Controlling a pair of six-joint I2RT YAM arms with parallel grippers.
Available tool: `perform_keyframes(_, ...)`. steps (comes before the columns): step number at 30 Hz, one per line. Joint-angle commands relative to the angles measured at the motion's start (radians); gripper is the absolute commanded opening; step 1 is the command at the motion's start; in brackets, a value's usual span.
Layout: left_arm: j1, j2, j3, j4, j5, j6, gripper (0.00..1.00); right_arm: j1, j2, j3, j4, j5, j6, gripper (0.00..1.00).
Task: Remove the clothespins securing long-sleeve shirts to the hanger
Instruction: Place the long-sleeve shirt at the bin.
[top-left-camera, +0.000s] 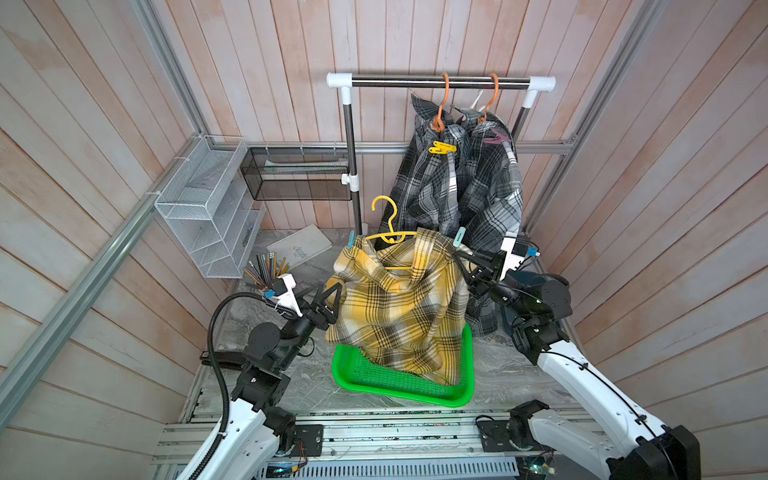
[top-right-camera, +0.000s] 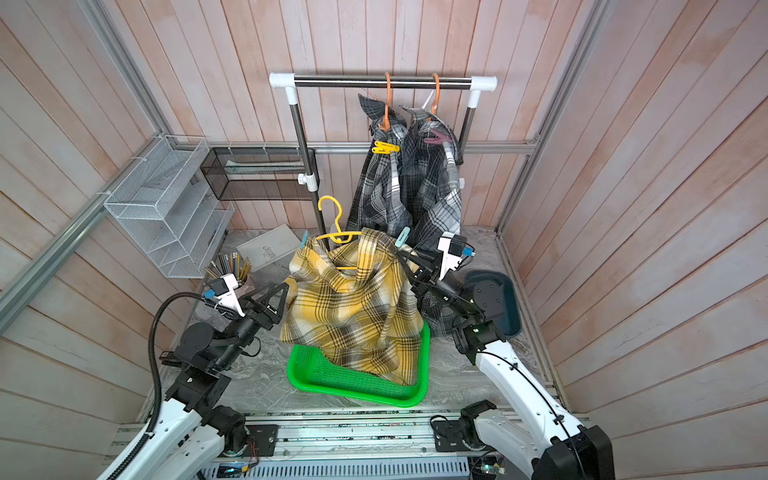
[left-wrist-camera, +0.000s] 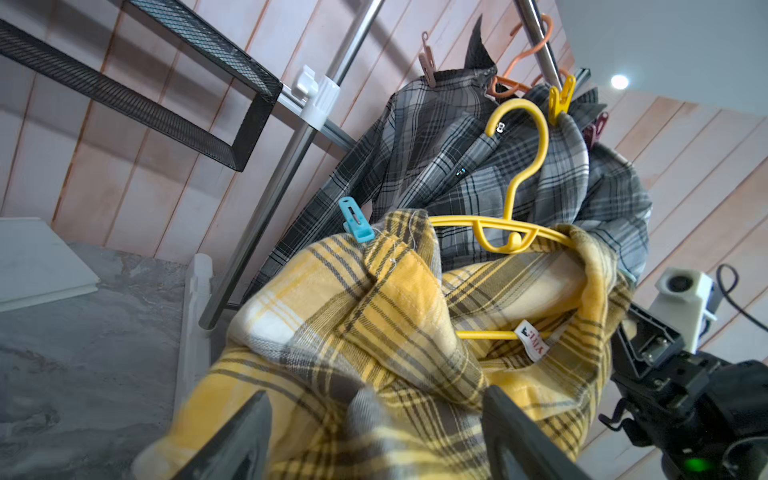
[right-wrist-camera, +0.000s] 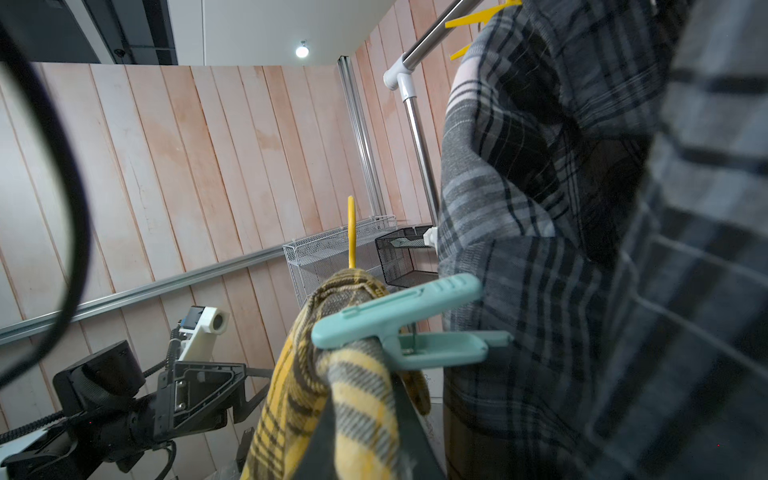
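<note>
1. Teal clothespin (right-wrist-camera: 399, 328) clips yellow plaid shirt (top-left-camera: 399, 307) just above right gripper (top-left-camera: 464, 266), whose fingers pinch that cloth.
2. Left gripper (top-left-camera: 331, 291) fingers spread wide at the shirt's edge.
3. Collar label (left-wrist-camera: 531, 338): red lettering, unreadable.

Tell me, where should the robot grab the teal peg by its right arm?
On the teal peg, pinch the two splayed tails, coming from the end away from the yellow shirt. Its mouth bites the cloth, so squeezing the free tails opens it.
</note>
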Motion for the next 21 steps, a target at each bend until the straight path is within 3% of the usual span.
perform_keyframes(1, 0.037, -0.026, -0.012, -0.05, 0.007, 0.006, 0.83, -0.005, -0.028, 0.021, 0.049, -0.039, -0.018, 0.0)
perform_keyframes(6, 0.052, -0.017, 0.062, -0.02, 0.062, 0.032, 0.85, -0.007, -0.03, 0.02, 0.039, -0.067, -0.034, 0.0)
perform_keyframes(9, 0.052, 0.052, 0.165, 0.017, 0.14, 0.068, 0.76, -0.007, -0.027, 0.017, 0.036, -0.091, -0.037, 0.0)
perform_keyframes(13, 0.052, 0.205, 0.364, 0.028, 0.327, 0.116, 0.62, -0.008, -0.027, 0.013, 0.037, -0.122, -0.038, 0.0)
perform_keyframes(17, 0.049, 0.343, 0.505, 0.029, 0.464, 0.118, 0.61, -0.005, -0.028, 0.007, 0.039, -0.14, -0.037, 0.0)
perform_keyframes(21, -0.02, 0.428, 0.585, -0.033, 0.446, 0.183, 0.62, -0.004, -0.037, 0.0, 0.031, -0.134, -0.039, 0.0)
